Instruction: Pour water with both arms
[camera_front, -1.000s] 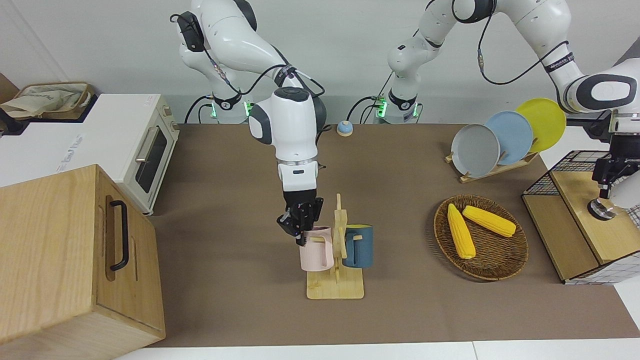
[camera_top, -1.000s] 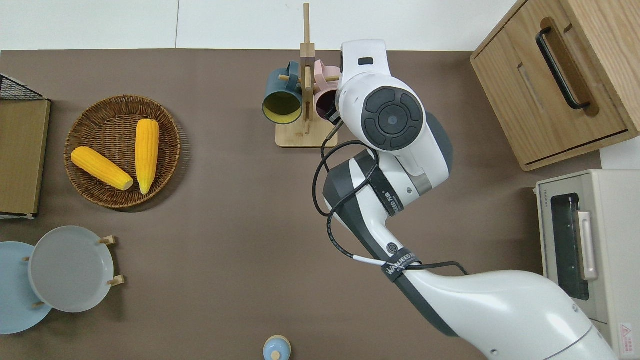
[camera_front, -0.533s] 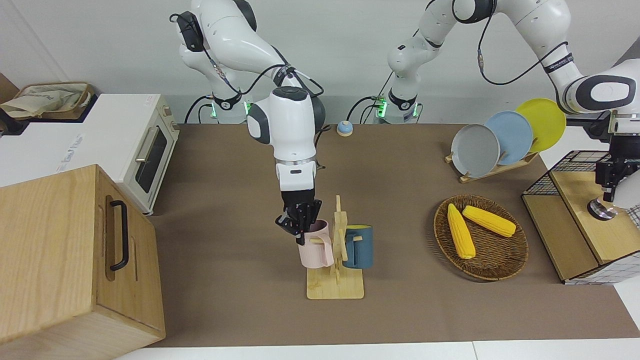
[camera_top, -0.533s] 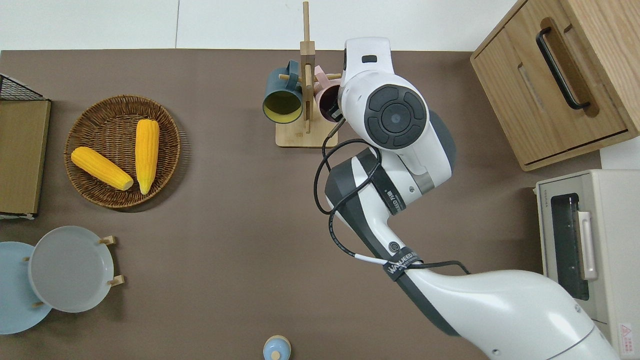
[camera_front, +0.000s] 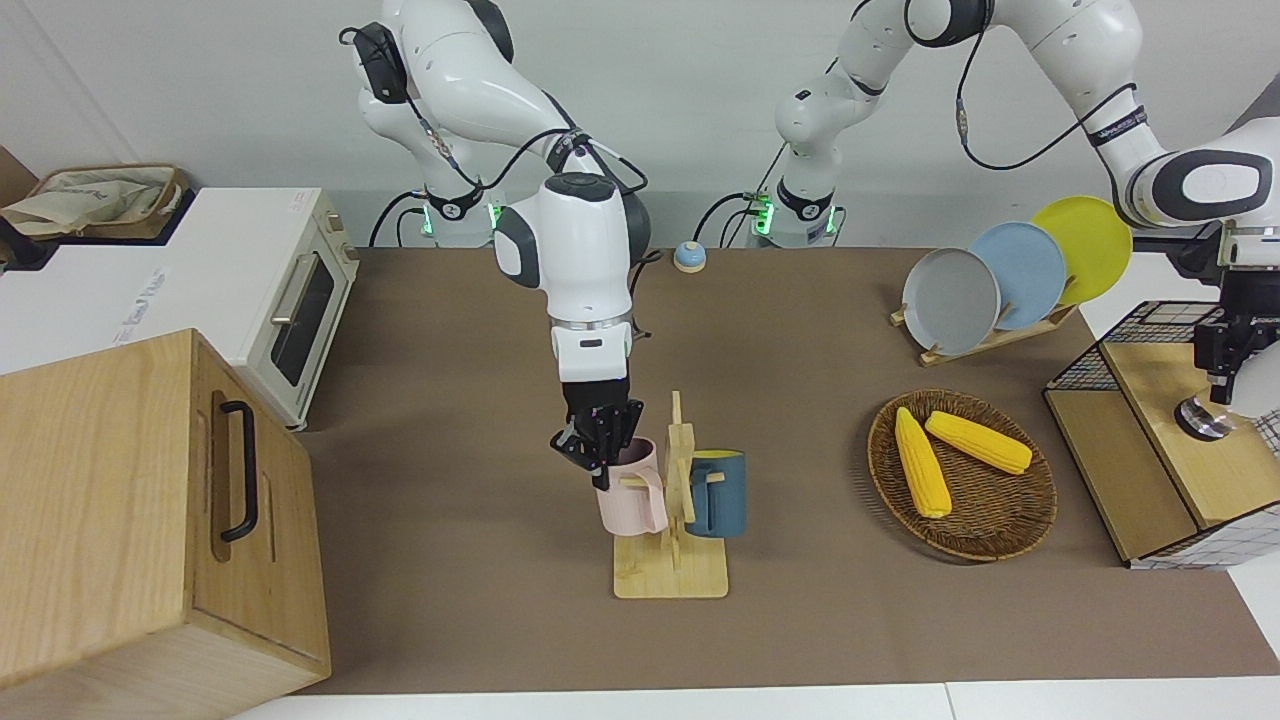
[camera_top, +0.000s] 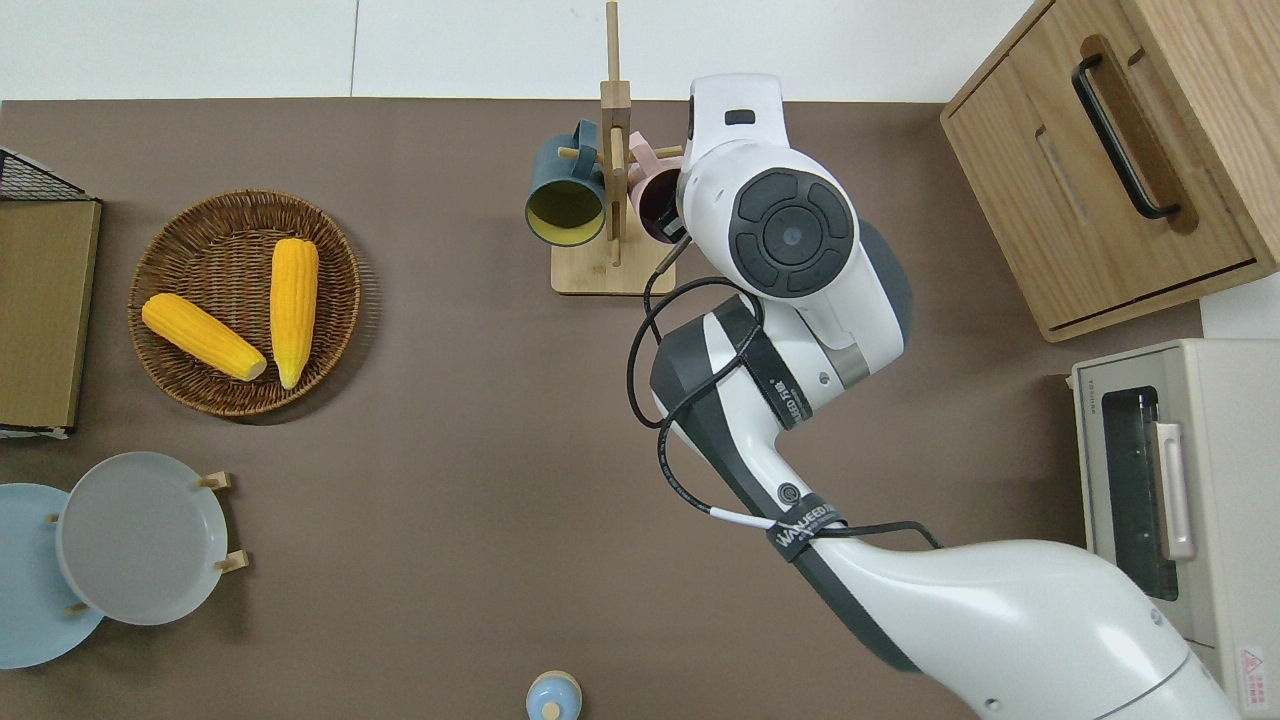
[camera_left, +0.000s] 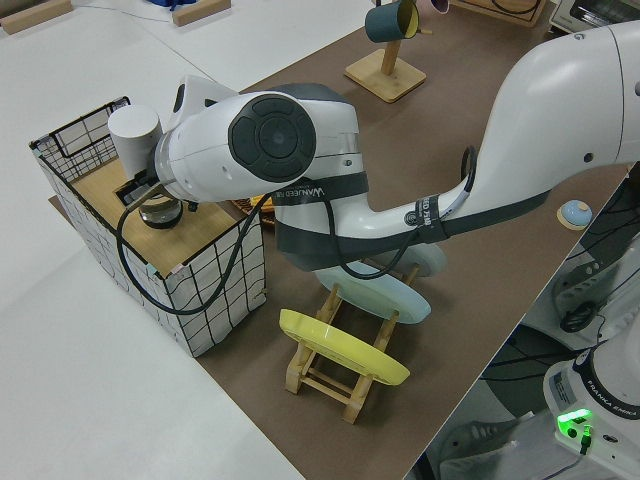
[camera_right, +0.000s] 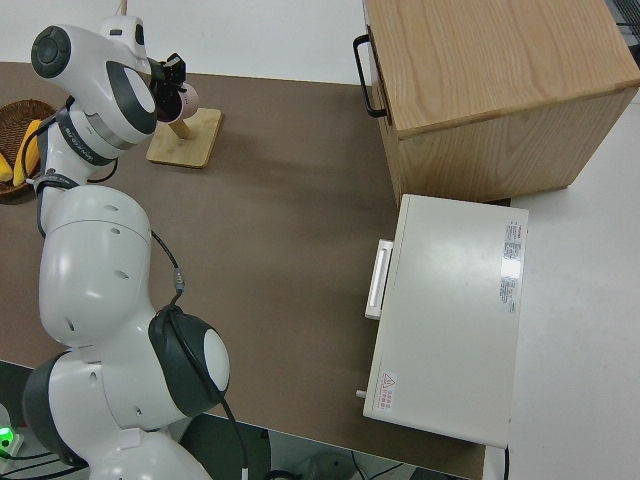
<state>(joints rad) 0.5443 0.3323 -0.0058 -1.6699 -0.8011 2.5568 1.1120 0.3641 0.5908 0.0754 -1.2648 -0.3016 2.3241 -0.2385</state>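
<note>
Front view: the right gripper (camera_front: 603, 452) is clenched on the pink mug's (camera_front: 633, 497) rim, its handle hooked toward the rack (camera_front: 678, 500); left gripper's (camera_front: 1222, 352) grip unclear.

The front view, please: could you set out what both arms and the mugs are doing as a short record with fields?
right claw: closed on the rim of the pink ceramic mug
pink ceramic mug: on its side, its handle at a peg of the wooden mug stand
dark blue ceramic mug: on the same stand, toward the left arm's end
left claw: over the wire-sided wooden crate at the left arm's end of the table
pouring: not yet begun
</note>
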